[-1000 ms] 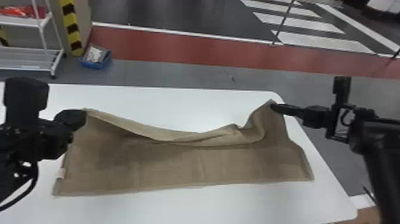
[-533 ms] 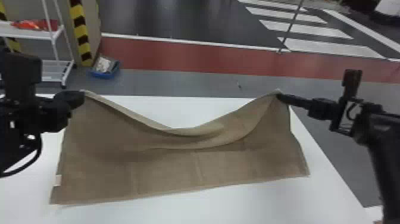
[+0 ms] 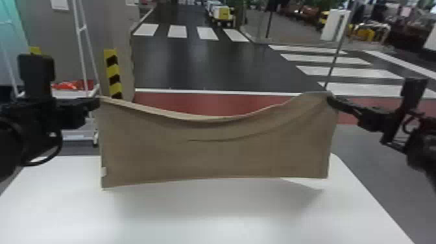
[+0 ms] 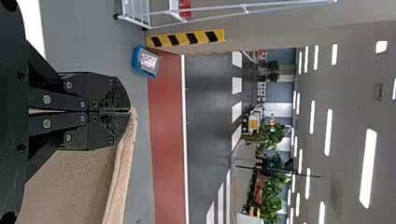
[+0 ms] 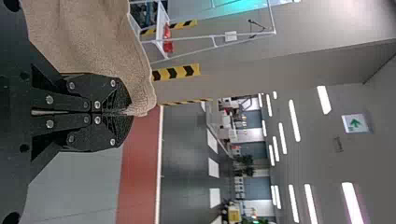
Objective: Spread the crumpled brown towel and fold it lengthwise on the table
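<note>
My left gripper (image 3: 98,101) is shut on the upper left corner of the brown towel (image 3: 214,155), and my right gripper (image 3: 330,97) is shut on its upper right corner. Between them the towel hangs raised over the white table (image 3: 207,214), its top edge sagging in the middle. A small pale tag is at its lower left edge. In the left wrist view the left gripper (image 4: 130,111) pinches the towel's edge (image 4: 122,172). In the right wrist view the towel (image 5: 98,42) comes out from between the closed fingers of the right gripper (image 5: 130,113).
Behind the table at the left stand a white wire rack (image 3: 85,94) and a post with yellow and black stripes (image 3: 113,73). A thin pole (image 3: 335,55) rises behind the towel at the right. In the left wrist view a blue bin (image 4: 145,61) is on the floor.
Both grippers have raised the towel, which lay largely on the table a second ago and now hangs. The head view has tilted up, bringing more of the room into sight.
</note>
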Controlling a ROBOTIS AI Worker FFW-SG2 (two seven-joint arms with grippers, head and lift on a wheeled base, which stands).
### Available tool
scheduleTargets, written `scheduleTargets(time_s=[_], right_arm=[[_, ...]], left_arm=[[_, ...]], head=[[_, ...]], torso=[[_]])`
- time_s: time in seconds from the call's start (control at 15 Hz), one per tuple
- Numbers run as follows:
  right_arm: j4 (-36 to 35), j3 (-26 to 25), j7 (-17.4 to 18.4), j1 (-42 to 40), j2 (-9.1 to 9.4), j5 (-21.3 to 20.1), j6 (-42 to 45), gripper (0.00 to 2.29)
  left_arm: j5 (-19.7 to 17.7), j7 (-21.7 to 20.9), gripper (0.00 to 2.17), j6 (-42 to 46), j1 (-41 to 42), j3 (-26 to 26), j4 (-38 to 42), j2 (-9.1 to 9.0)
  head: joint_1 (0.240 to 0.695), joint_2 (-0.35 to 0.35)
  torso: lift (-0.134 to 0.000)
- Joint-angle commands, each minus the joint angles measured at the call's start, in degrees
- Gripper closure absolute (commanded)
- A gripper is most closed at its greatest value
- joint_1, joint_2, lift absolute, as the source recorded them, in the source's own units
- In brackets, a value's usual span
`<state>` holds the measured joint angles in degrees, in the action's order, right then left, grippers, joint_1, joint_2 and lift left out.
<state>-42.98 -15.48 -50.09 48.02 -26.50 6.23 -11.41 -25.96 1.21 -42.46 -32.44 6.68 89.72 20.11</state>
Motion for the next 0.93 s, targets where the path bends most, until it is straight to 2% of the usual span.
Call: scheduleTargets(time_s=[0.0,0.07,0.13,0.27,0.4,0.47,0.6,0.67,0.73,0.8,0.87], right_arm=[[2.03,0.1,-0.01,2.43,-0.48,-0.25,3.01,1.21],[2.03,0.1,-0.71,1.99,-1.1,-0.16,3.89,1.21],[1.94,0.1,-3.0,0.23,-1.71,0.98,3.89,1.21],[0.27,0.19,-6.51,-6.1,-3.65,3.62,3.54,1.21],[-3.95,0.19,-9.24,-14.71,-5.05,7.92,3.19,1.21],[-7.03,-0.25,-10.56,-19.46,-5.76,9.15,2.84,1.21],[-10.63,-1.22,-12.31,-26.84,-6.64,10.3,2.84,1.21],[-11.16,-1.48,-12.84,-29.83,-7.69,10.74,4.07,1.21],[-11.16,-2.01,-13.19,-31.32,-7.87,10.74,5.12,1.21],[-11.33,-2.89,-14.25,-32.99,-7.95,10.74,5.12,1.21],[-12.3,-3.15,-15.04,-34.49,-7.95,10.91,5.12,1.21]], left_arm=[[-2.25,-0.33,1.44,-0.04,-2.1,-0.26,-1.39,0.45],[-3.13,-0.33,1.44,-0.39,-0.51,-0.61,-0.42,0.63],[-3.31,-0.33,1.44,-1.79,3.18,-2.37,2.83,0.89],[-3.4,-0.33,1.44,-4.43,12.05,-5.45,10.57,1.86],[-3.13,-0.51,1.45,-7.6,20.93,-8.44,18.3,2.04],[-2.69,-0.6,1.55,-8.12,25.85,-9.75,22.26,2.12],[-2.78,-0.51,1.62,-8.3,34.2,-13.89,29.2,2.04],[-3.13,-0.51,1.62,-9.18,36.22,-14.94,30.78,2.04],[-3.4,-0.33,1.62,-10.76,37.81,-15.38,32.1,1.77],[-3.4,-0.16,1.62,-10.94,39.92,-16.26,33.51,1.42],[-3.4,-0.25,1.62,-10.94,41.94,-16.79,35.18,0.89]], head=[[0.405,-0.144],[0.391,-0.143],[0.38,-0.144],[0.388,-0.146],[0.47,-0.15],[0.507,-0.154],[0.575,-0.162],[0.604,-0.164],[0.634,-0.165],[0.686,-0.172],[0.695,-0.178]], torso=[[-0.123],[-0.123],[-0.123],[-0.123],[-0.123],[-0.123],[-0.123],[-0.123],[-0.123],[-0.123],[-0.123]])
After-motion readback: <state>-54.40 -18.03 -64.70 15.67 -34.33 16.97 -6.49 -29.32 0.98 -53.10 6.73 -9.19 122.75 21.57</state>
